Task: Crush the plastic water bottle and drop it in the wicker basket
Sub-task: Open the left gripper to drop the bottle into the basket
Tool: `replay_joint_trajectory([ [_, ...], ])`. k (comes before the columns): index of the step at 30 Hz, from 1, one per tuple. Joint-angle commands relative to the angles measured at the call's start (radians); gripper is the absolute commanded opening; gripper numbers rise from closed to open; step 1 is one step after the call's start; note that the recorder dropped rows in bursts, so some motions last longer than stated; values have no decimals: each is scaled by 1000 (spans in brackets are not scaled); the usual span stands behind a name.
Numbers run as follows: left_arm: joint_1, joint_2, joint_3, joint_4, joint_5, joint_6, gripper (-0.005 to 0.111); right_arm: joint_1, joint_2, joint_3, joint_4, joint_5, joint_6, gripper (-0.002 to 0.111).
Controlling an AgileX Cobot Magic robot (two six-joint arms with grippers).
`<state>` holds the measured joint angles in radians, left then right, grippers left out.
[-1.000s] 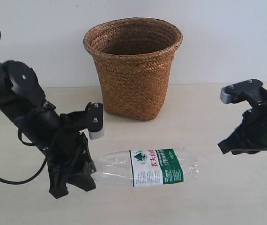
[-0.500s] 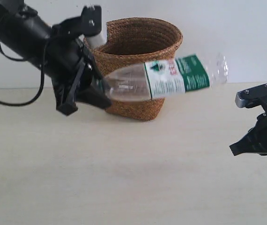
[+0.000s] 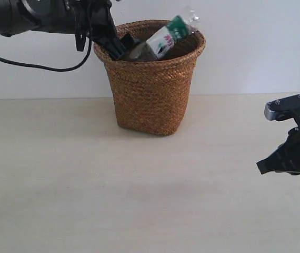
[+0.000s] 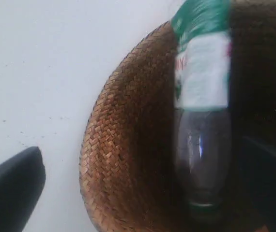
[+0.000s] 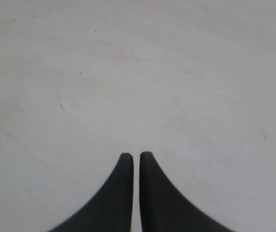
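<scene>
The plastic water bottle (image 3: 166, 38) leans neck-down inside the wicker basket (image 3: 150, 89), its ribbed base poking above the far rim. My left gripper (image 3: 117, 46) hovers at the basket's left rim. In the left wrist view its fingers (image 4: 12, 188) stand wide apart, open, on either side of the bottle (image 4: 201, 96) without touching it, and the basket's woven wall (image 4: 123, 145) curves around. My right gripper (image 3: 266, 166) hangs low over the table at the right, shut and empty, with its tips (image 5: 136, 155) nearly together.
The basket stands at the back middle of the pale wooden table (image 3: 87, 184), against a white wall. The left arm's cable (image 3: 34, 64) trails down at the upper left.
The left arm lifted the bottle off the table and swung it over the basket. Its jaws now stand open and the bottle has tipped neck-first into the basket. The right arm barely moved.
</scene>
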<state>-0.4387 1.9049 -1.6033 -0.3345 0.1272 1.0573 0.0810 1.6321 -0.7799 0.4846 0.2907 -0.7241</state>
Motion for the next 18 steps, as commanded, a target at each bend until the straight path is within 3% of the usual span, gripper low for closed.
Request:
replay_joint_trajectory([
  [1,-1,11,-9,11,-25,-33,104,-1,-11,4,5,-8,-8,0],
  [7,-1,-3,-9,11,13,-33,103,-1,-11,4,7,-20,-8,0],
  [9,-1,-18,-9,11,66,-33,93,-1,-11,4,18,-20,-8,0],
  [11,8,-44,-9,11,151,-33,72,-1,-11,4,30,-24,-8,0],
  [15,23,-106,-9,13,349,-41,5,-1,-18,2,33,-39,-8,0],
  [18,32,-148,-9,39,481,-45,4,-1,-24,0,55,-34,-7,0],
])
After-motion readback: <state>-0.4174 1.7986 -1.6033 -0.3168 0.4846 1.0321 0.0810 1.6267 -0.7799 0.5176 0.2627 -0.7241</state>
